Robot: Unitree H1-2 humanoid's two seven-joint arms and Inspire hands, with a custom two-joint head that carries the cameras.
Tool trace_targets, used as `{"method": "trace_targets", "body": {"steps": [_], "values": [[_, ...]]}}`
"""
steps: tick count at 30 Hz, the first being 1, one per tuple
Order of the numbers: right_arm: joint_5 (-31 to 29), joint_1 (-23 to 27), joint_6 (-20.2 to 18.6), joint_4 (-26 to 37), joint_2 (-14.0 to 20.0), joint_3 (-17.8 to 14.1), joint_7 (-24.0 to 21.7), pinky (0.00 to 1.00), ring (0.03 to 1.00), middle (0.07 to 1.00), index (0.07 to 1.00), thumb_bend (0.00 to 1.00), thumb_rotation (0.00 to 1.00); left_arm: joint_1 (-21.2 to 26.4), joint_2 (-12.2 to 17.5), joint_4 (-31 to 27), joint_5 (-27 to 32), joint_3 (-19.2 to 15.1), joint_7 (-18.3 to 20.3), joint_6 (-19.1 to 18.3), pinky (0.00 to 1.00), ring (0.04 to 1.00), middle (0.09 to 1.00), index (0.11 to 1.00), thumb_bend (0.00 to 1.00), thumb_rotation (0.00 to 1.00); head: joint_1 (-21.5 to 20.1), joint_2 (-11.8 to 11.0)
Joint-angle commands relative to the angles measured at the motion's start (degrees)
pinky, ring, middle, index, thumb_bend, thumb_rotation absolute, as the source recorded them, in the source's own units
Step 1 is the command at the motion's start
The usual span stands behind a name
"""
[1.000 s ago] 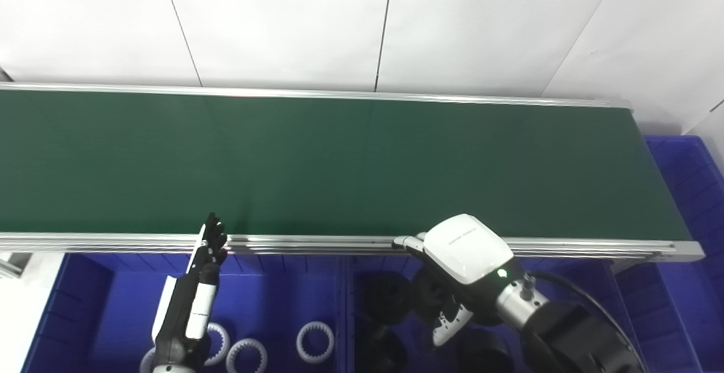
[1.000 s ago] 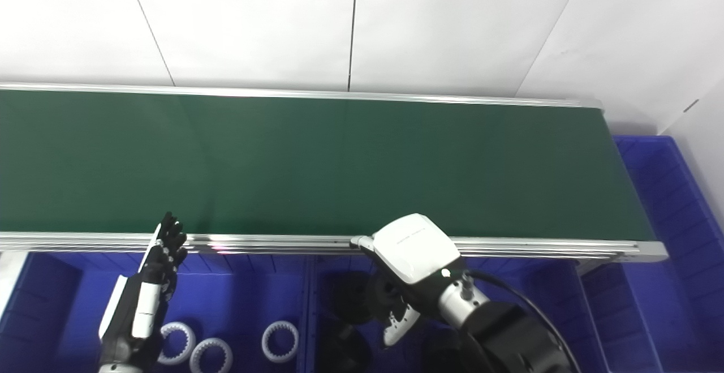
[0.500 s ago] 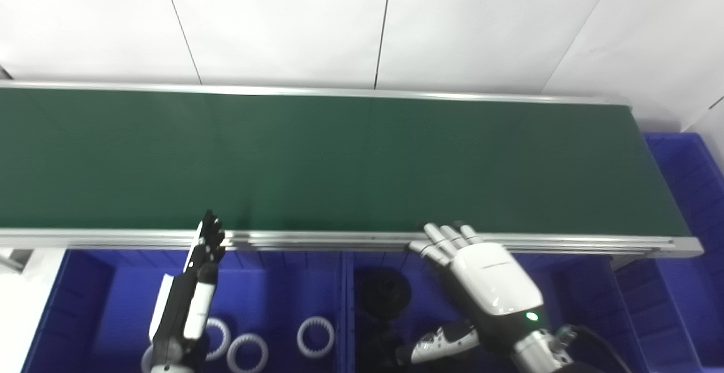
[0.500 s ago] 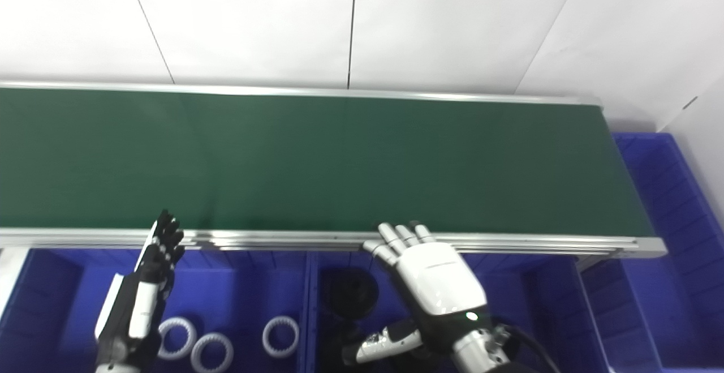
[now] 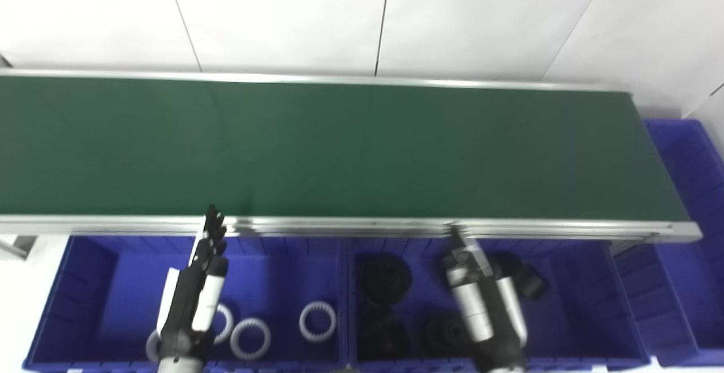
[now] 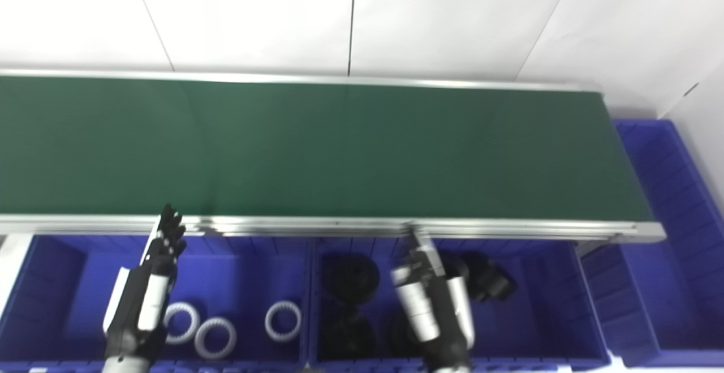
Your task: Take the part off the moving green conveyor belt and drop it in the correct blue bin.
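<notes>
The green conveyor belt [image 5: 362, 146] runs across the view and carries no part that I can see. My right hand [image 5: 481, 296] is edge-on over the middle blue bin [image 5: 577, 305]. Its fingers are straight, point up at the belt's front rail, and hold nothing. The bin holds several black round parts: one at the back left [image 5: 386, 274], one at the back right [image 5: 523, 279] and others [image 5: 447, 333] near the front. My left hand [image 5: 198, 288] is open and empty over the left blue bin [image 5: 85, 282], with its fingertips near the rail.
The left bin holds white toothed rings [image 5: 317, 322], partly hidden by my left hand. A third blue bin [image 5: 696, 192] stands at the belt's right end. The aluminium rail [image 5: 339, 226] edges the belt above the bins. A white wall is behind.
My right hand was curled over the black-parts bin, then opened flat, and now stands edge-on, drawn back. A black part now shows at the bin's back right. The camera tilted slightly.
</notes>
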State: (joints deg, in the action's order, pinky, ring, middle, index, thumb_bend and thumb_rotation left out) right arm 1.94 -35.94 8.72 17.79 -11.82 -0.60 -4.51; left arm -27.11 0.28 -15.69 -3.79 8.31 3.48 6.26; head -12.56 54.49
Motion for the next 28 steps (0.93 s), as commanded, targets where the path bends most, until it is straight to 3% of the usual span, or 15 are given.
{"method": "trace_targets", "body": {"steps": [1,6,18,28], "values": [[-3.0,2.1,8.4,0.4,-2.4,0.6,2.0,0.99,0.980,0.994,1.000,0.81,0.95,0.0,-0.2,-3.7,-0.6,0.0,-0.8,4.7,1.00,1.000,1.000,1.000,0.68,0.94,0.1,0.0],[-1.1,2.4,9.9,-1.2,-1.4,2.2,4.9,1.00,0.973,0.988,1.000,0.82,0.97,-0.5,0.0,-3.2,-2.1,-0.4,-1.4,5.8,1.00,1.000,1.000,1.000,0.69,0.97,-0.3,-0.1],[4.1,1.4,13.3,-3.5,0.8,4.8,8.2,0.99,0.969,0.994,1.000,0.78,1.00,-4.0,-1.0,-2.5,-6.4,-0.5,-3.4,6.6,1.00,1.000,1.000,1.000,0.75,0.99,1.3,-2.8],[7.2,0.9,14.8,-5.6,3.9,5.9,8.7,0.95,0.947,0.974,0.982,0.76,1.00,-5.0,-2.4,0.6,-7.2,0.0,-5.6,11.5,1.00,1.000,1.000,1.000,0.73,1.00,3.2,-7.5]]}}
